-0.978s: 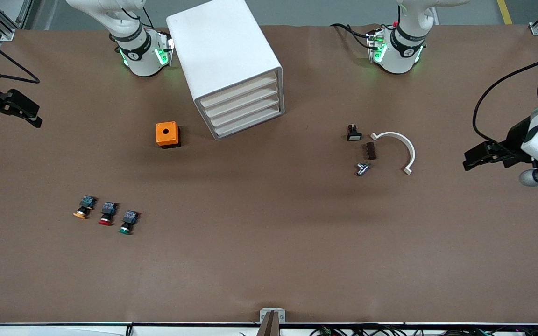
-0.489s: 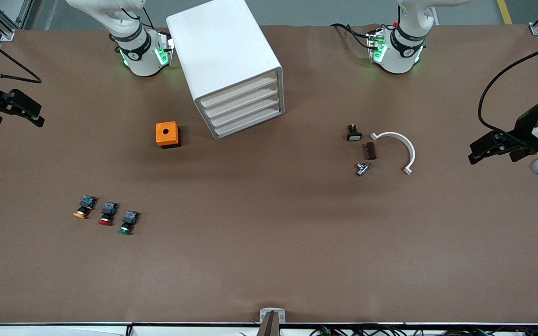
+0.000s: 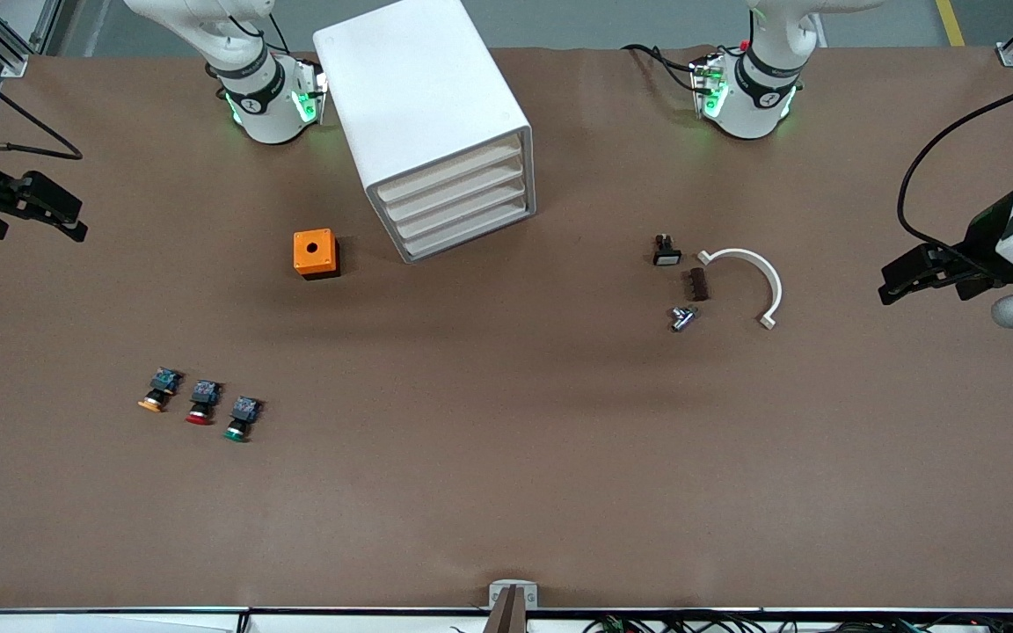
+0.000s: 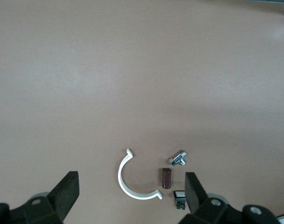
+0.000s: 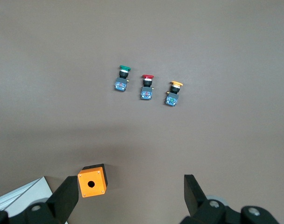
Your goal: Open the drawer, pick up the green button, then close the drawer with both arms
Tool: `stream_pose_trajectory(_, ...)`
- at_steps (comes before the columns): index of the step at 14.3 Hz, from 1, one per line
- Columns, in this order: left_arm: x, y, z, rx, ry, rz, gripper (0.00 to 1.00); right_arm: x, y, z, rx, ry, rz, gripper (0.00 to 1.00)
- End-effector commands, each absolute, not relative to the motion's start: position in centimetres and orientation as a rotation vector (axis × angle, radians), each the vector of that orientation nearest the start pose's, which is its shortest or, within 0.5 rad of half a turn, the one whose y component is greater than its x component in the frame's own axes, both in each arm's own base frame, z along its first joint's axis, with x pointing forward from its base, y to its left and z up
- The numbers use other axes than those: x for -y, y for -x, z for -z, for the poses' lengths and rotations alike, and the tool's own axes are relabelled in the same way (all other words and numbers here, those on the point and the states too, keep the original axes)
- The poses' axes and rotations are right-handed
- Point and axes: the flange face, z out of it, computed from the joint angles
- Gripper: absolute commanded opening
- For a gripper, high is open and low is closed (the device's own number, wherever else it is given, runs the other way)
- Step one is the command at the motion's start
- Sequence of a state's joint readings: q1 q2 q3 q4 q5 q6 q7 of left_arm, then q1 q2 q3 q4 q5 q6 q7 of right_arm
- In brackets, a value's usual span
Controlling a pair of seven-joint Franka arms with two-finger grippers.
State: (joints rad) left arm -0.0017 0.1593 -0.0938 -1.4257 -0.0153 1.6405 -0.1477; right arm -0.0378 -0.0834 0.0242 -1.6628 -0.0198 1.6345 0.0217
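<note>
The white cabinet point(image 3: 423, 97) stands between the arm bases, and all four of its drawers point(image 3: 458, 204) are shut. The green-capped button point(image 3: 240, 420) lies on the table nearer to the front camera, toward the right arm's end, beside a red-capped button point(image 3: 200, 403) and a yellow-capped one point(image 3: 157, 392). It also shows in the right wrist view point(image 5: 123, 78). My right gripper point(image 3: 76, 220) hangs open and empty over the table's edge at its own end; its wrist view point(image 5: 131, 189) looks down on the buttons. My left gripper point(image 3: 892, 283) is open and empty over its own end of the table point(image 4: 131, 186).
An orange box with a hole point(image 3: 316, 253) sits beside the cabinet. Toward the left arm's end lie a white curved clamp point(image 3: 761, 277), a small black switch point(image 3: 666, 252), a brown part point(image 3: 698, 284) and a metal fitting point(image 3: 682, 317).
The left gripper has shifted a little toward its end of the table. The right gripper has drifted slightly. Nothing on the table has moved.
</note>
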Motion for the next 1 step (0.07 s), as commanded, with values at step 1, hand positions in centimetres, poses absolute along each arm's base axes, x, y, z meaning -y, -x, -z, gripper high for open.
stream_pose_trajectory(1,5.71,-60.47,-61.23,0.081,3.174,0.073,1.0,1.04,-53.45,-64.15,-0.06,3.15,0.121,1.0)
